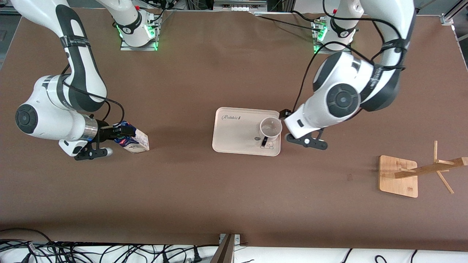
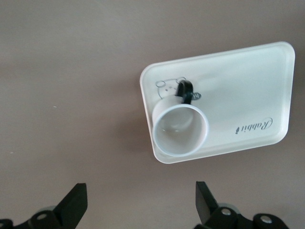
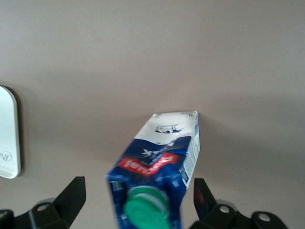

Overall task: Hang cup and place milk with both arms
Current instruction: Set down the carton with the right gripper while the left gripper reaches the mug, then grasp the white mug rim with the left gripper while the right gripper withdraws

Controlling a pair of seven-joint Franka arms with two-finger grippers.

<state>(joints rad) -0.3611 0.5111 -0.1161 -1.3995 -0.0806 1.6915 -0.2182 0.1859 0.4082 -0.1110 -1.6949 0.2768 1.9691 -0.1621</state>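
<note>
The milk (image 1: pixel 137 141), a blue and white carton with a green cap (image 3: pixel 145 210), stands upright toward the right arm's end of the table. Its cap end sits between the fingers of my right gripper (image 1: pixel 122 134), which is open with a gap on each side of the carton (image 3: pixel 162 152). The cup (image 1: pixel 271 128) stands upright on a white tray (image 1: pixel 234 135), with its black handle toward the front camera. My left gripper (image 1: pixel 285 114) hangs open and holds nothing, over bare table beside the tray's edge at the left arm's end. In the left wrist view the cup (image 2: pixel 180 131) and the tray (image 2: pixel 248 86) lie ahead of the gripper (image 2: pixel 140 200).
A wooden cup rack (image 1: pixel 397 177) with angled pegs stands on a square base toward the left arm's end, nearer the front camera than the tray. Brown tabletop runs between the milk and the tray. Cables lie along the table's front edge.
</note>
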